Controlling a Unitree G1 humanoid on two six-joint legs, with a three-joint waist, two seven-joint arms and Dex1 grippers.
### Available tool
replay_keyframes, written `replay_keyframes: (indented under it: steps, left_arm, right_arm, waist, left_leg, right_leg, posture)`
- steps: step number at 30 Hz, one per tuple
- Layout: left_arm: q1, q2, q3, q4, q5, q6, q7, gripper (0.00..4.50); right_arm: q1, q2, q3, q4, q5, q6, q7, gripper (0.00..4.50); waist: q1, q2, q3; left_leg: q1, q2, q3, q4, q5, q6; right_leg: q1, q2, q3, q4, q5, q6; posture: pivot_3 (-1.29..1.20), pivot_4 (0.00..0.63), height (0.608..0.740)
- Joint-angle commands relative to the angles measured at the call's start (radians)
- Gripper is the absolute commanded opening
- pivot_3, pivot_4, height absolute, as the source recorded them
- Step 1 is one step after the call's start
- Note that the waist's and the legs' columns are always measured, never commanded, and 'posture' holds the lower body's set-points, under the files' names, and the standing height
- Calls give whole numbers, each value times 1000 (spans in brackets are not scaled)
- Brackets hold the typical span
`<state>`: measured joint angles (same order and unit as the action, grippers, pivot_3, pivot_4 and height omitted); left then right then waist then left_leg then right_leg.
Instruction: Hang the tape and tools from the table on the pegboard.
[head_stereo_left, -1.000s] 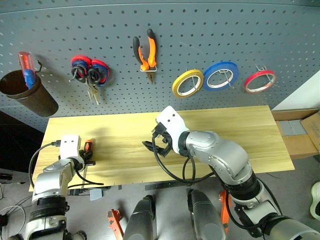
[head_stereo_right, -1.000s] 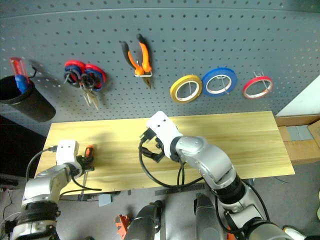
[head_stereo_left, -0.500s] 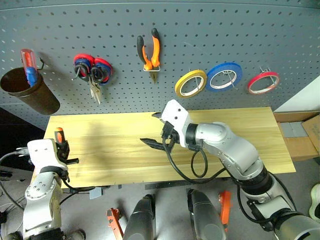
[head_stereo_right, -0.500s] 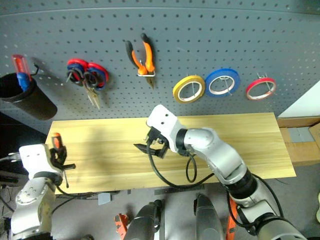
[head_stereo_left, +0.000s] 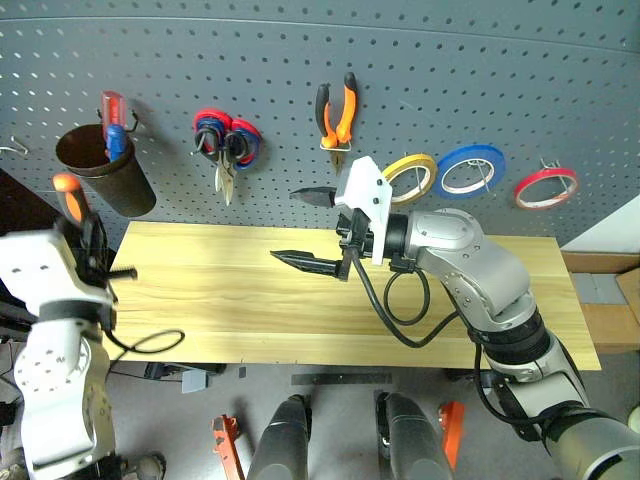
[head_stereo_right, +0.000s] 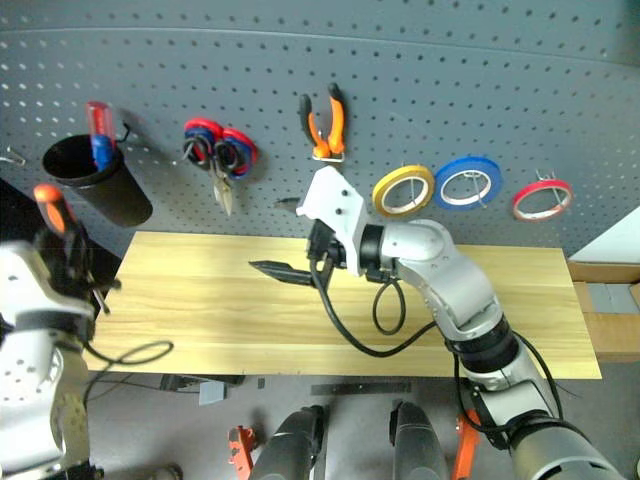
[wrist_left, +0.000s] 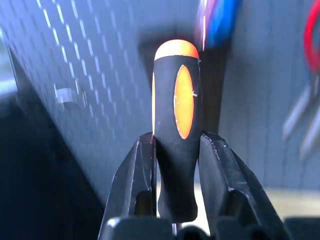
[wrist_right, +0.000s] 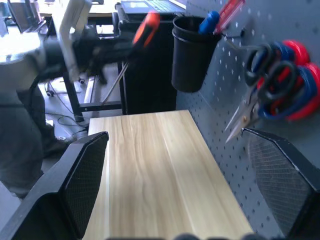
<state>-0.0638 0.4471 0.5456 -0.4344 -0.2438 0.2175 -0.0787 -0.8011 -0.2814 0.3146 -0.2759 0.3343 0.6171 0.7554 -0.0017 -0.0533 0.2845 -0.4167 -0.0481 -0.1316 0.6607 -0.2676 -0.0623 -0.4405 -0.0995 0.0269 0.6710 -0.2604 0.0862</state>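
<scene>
Left wrist view: left gripper (wrist_left: 176, 185) clamps the screwdriver (wrist_left: 176, 125) handle, axis near upright, handle end up. Right gripper (head_stereo_left: 312, 228) spread wide, empty.

The left gripper (head_stereo_left: 85, 235), raised at the far left on a white-cased wrist, has its black jaws clamped on the handle it holds upright. The silver right arm reaches leftward across the middle, its right gripper (head_stereo_left: 305, 228) level with jaws spread wide apart, holding nothing.

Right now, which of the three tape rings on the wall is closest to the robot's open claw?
The yellow tape ring, leftmost of the three, just beside the right gripper. The blue ring and red ring hang farther along.
</scene>
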Motion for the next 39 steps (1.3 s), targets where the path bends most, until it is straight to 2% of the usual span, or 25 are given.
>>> replay_keyframes:
  steps: [1,4,9,18,23,30,39]
  left_arm:
    - [-80,59,41,-60,-23,17,3,837]
    - [-171,118,45,-43,-43,31,-14,837]
    - [-355,200,42,51,-106,63,-47,837]
    - [-593,270,-21,462,-72,-119,-172,836]
    - [-655,254,-62,645,-32,-252,-198,836]
    - [-684,210,-101,808,5,-405,-190,836]
    - [-647,190,-94,832,13,-462,-147,835]
  right_arm:
    - [-23,3,-31,7,-1,-52,13,4407]
    - [-31,2,-39,28,-7,-73,11,4407]
    - [-41,6,-50,57,-22,-97,-3,4407]
    - [-35,32,-47,92,-67,-123,-51,4407]
    - [-28,28,-51,68,-70,-110,-57,4407]
    - [-21,17,-57,35,-63,-86,-63,4407]
    - [-16,45,-102,-37,41,-21,-48,4407]
  waist:
    - [1,1,-8]
    - [1,0,-15]
    - [0,-1,-22]
    - [-8,-1,-46]
    - [-21,-2,-50]
    - [-45,-1,-52]
    - [-79,-1,-55]
  left_leg:
    - [0,1,0,0,0,0]
    - [0,4,-1,0,1,-2]
    - [0,6,-1,0,3,-6]
    - [1,6,-2,1,4,-8]
    - [1,6,-2,2,4,-8]
    - [1,6,-2,2,4,-8]
    - [1,6,-3,4,4,-8]
  right_leg:
    - [0,0,-1,-1,1,-1]
    - [0,0,-9,-1,2,-3]
    - [0,3,-11,1,3,-6]
    - [0,4,-12,3,4,-6]
    - [0,4,-12,4,4,-7]
    - [-1,4,-12,5,4,-7]
    - [-2,4,-12,9,4,-7]
  posture:
    - [106,166,740]
    - [105,156,740]
    - [92,141,740]
    - [47,126,740]
    - [14,129,740]
    - [-25,137,740]
    - [-36,140,740]
